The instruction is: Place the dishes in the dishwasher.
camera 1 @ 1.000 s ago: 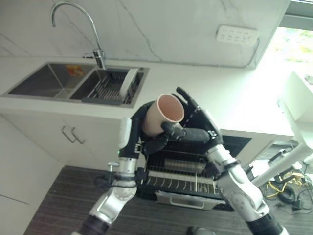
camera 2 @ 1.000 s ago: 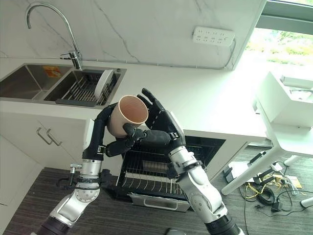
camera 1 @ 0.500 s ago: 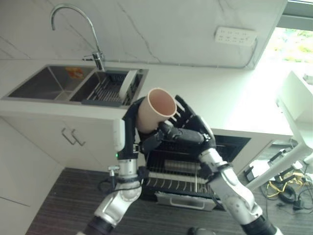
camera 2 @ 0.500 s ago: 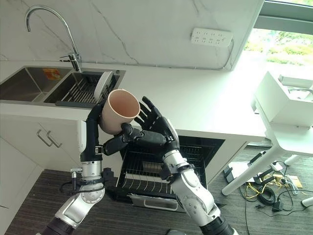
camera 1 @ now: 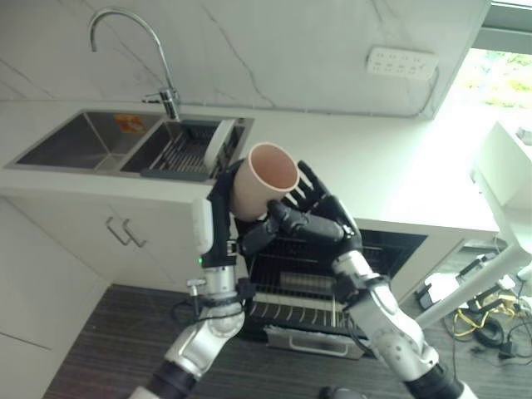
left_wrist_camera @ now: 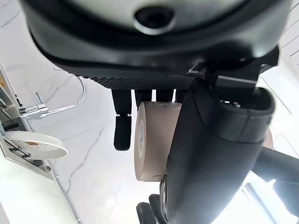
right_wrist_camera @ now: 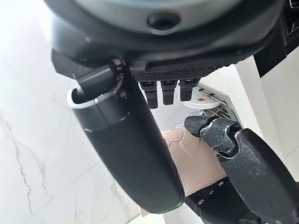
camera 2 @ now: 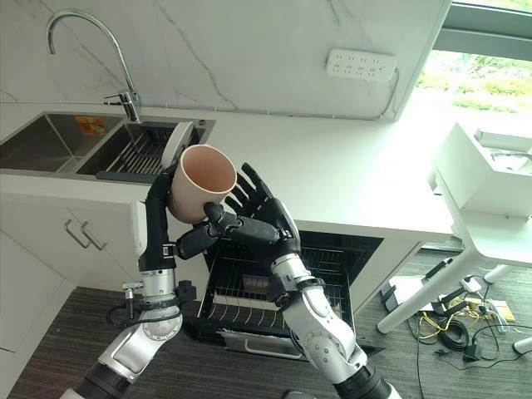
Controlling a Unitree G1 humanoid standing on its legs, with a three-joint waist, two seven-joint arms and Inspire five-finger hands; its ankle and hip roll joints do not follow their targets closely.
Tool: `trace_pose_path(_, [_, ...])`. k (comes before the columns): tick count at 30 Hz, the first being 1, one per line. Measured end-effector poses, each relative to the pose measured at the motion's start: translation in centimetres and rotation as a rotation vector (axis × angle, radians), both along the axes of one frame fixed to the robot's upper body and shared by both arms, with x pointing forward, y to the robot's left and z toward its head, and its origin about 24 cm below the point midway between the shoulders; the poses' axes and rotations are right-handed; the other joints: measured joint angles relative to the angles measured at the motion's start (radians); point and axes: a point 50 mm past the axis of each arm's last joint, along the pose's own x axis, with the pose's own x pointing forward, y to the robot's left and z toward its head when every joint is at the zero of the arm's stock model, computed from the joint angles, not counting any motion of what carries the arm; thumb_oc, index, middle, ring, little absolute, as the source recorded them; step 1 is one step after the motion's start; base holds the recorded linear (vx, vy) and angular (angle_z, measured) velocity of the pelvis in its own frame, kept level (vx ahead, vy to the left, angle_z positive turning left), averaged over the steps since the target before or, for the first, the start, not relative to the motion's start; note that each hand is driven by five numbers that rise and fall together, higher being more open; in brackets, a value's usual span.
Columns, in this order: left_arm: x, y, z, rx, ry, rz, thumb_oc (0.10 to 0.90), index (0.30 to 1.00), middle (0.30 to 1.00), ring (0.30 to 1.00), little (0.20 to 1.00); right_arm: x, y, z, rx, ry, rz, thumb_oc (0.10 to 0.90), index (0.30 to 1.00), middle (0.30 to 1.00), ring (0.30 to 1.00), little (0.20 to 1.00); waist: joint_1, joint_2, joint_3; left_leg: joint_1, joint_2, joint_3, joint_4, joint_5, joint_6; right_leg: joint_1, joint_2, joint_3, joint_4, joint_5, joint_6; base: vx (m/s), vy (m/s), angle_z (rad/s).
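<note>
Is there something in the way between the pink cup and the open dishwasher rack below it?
Nothing separate blocks it. The pink cup is held up in the left hand, and only the right hand crosses beside and below it, above the dishwasher rack.

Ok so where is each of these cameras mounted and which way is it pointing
Left eye and right eye views: head cameras looking down at the cup, held before the open dishwasher by the left hand; right hand beside it.
Left wrist view: along its fingers around the cup, toward the faucet.
Right wrist view: along its thumb at the cup.
All share the cup.
</note>
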Motion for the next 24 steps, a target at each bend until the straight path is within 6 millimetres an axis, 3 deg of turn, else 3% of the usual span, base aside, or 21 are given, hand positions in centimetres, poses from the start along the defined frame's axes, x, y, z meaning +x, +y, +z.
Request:
trace_pose_path(8, [0.5, -0.3, 0.4, -0.006, 0.026, -0.051, 0.400, 0.300, 0.300, 0.300, 0.300, 0.1, -0.1, 0.4, -0.029, -0.031, -0.030, 0.800, 0.900, 0.900, 0.900, 0.900, 0.020, 0.000, 0.000, -0.002, 0.000, -0.003, 0.002, 0.000, 0.000, 0.000, 0.000, -0.001, 0.000, 0.000, 0.000, 0.00, 0.000, 0.00])
trace_pose_path(14, [0.5, -1.6, -0.2, 0.031, 0.093, -0.159, 0.400, 0.300, 0.300, 0.300, 0.300, 0.2, 0.0, 0.4, -0.057, -0.050, -0.039, 0.800, 0.900, 0.900, 0.900, 0.900, 0.019, -0.001, 0.000, -0.002, 0.000, -0.003, 0.002, 0.000, 0.000, 0.000, 0.000, -0.001, -0.001, 0.000, 0.000, -0.02, 0.006, 0.00])
trace_pose_path(24, [0.5, -1.9, -0.6, 0.091, 0.142, -0.231, 0.400, 0.300, 0.300, 0.300, 0.300, 0.5, -0.3, 0.2, -0.099, -0.061, -0.067, 0.800, 0.900, 0.900, 0.900, 0.900, 0.018, 0.000, 0.000, -0.002, 0.000, -0.003, 0.002, 0.000, 0.000, 0.000, 0.000, -0.001, -0.001, 0.000, 0.000, -0.01, 0.003, 0.00])
